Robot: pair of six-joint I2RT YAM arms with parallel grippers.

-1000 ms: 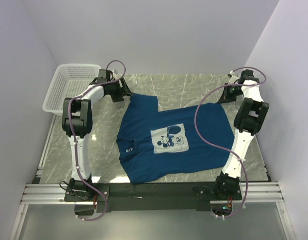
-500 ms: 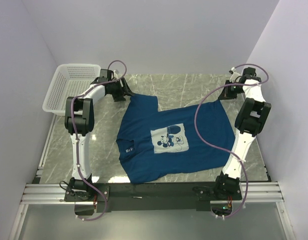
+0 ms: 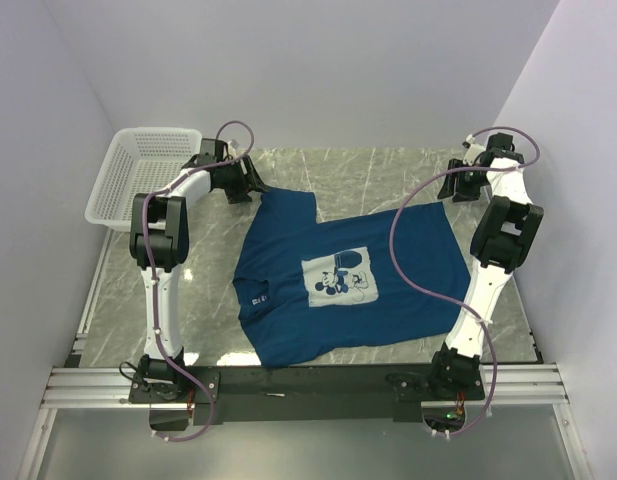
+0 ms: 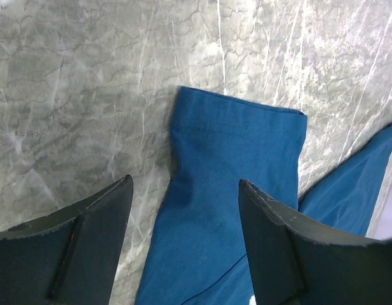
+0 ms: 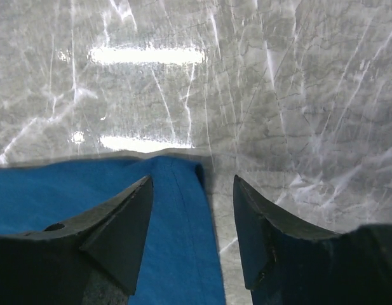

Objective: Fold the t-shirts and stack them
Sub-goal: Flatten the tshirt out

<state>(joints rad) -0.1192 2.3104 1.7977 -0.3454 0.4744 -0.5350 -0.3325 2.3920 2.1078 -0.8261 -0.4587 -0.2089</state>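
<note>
The t-shirt [image 3: 338, 290] lies flat and print-up in the middle of the tabletop [image 3: 368, 170]. Its collar points to 9 o'clock and its hem to 3 o'clock. The white basket [image 3: 138, 170] sits off at 10 o'clock, apart from the cloth.

My left end effector [image 3: 250, 188] hangs over the sleeve at the shirt's 11 o'clock, with its jaws wide apart and nothing between them. In the left wrist view the sleeve [image 4: 240, 146] runs straight up between the pads, its cuff towards 12 o'clock. My right end effector [image 3: 446, 188] is at the shirt's 1 o'clock, also parted and holding nothing. In its wrist view the hem corner [image 5: 176, 168] sits just ahead of the gap, slightly towards the left pad.

I take the step in hand to be gripping the far edge for a first fold towards 6 o'clock. To do it well:

- I should nudge the right side a touch towards 9 o'clock so the corner is centred before I descend.
- I should come down until the pads brush the marble, so I catch the cloth rather than skim over it.
- I should close both sides together.
- I should lift only enough to clear the cloth, then carry both grips level and at the same pace, so the fold line stays straight and the print isn't dragged askew.
</note>
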